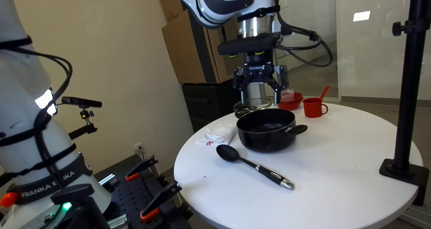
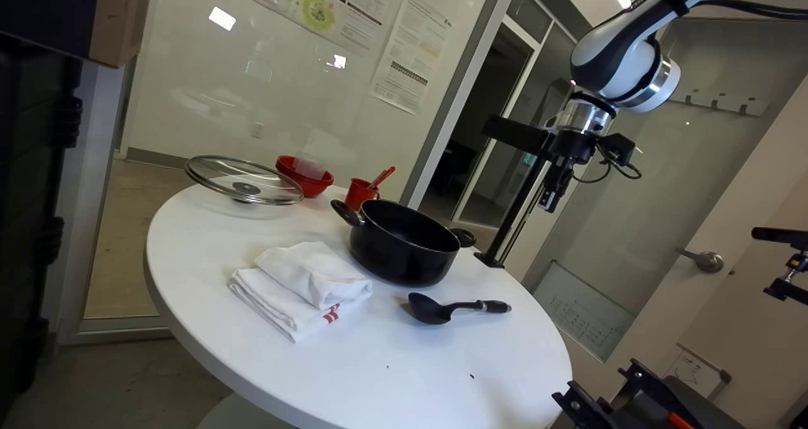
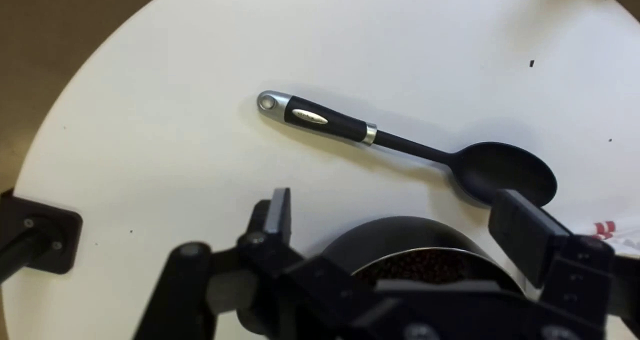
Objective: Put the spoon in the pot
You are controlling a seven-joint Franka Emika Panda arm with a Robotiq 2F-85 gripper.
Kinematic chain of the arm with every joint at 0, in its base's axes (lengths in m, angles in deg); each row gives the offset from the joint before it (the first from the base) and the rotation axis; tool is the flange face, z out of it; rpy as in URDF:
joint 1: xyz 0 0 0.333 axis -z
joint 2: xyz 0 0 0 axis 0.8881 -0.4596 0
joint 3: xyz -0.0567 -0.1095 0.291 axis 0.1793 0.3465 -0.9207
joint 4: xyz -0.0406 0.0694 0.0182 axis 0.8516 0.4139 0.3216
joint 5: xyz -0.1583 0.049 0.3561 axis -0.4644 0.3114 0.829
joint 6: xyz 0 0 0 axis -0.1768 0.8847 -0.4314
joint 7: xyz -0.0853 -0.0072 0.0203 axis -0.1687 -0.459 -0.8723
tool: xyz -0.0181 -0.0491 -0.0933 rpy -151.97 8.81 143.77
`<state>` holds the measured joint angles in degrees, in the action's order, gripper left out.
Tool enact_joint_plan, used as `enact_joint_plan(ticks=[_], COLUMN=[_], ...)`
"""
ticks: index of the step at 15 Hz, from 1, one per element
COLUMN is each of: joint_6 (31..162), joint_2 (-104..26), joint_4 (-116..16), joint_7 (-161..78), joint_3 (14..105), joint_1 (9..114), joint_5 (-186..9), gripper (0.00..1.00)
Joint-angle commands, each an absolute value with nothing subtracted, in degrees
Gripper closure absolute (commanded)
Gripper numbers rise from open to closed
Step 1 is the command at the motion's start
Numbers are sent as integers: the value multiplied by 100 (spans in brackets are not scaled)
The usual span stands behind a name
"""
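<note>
The black spoon [image 1: 249, 162] lies flat on the white table beside the black pot, its silvery handle tip pointing away from the pot. It also shows in an exterior view [image 2: 431, 310] and in the wrist view [image 3: 411, 147]. The wide black pot [image 1: 266, 138] stands upright and uncovered; it also shows in an exterior view [image 2: 404, 255]. In the wrist view the pot [image 3: 395, 235] is partly hidden by the gripper and holds small dark reddish pieces. My gripper [image 1: 260, 98] is open and empty, above table height. In the wrist view its fingers [image 3: 392, 200] are wide apart.
A folded white cloth [image 2: 303, 284] lies beside the pot. A glass lid [image 2: 245, 189], a red bowl [image 1: 290, 104] and a red cup [image 1: 313, 107] with a red utensil stand farther back. A black pole [image 1: 404, 121] is fixed at the table edge.
</note>
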<state>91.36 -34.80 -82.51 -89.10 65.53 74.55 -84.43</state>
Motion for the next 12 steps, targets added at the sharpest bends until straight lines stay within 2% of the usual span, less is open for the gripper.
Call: enact_joint_plan(ticks=[1, 12], joint_6=[8804, 7957], joint_2=[-3459, -4100], joint_4=[-8084, -7315], joint_7=[-9811, -13166], joint_3=[6407, 6354], joint_1=[7570, 7819], joint_5=[-8729, -8791], gripper=[0, 0])
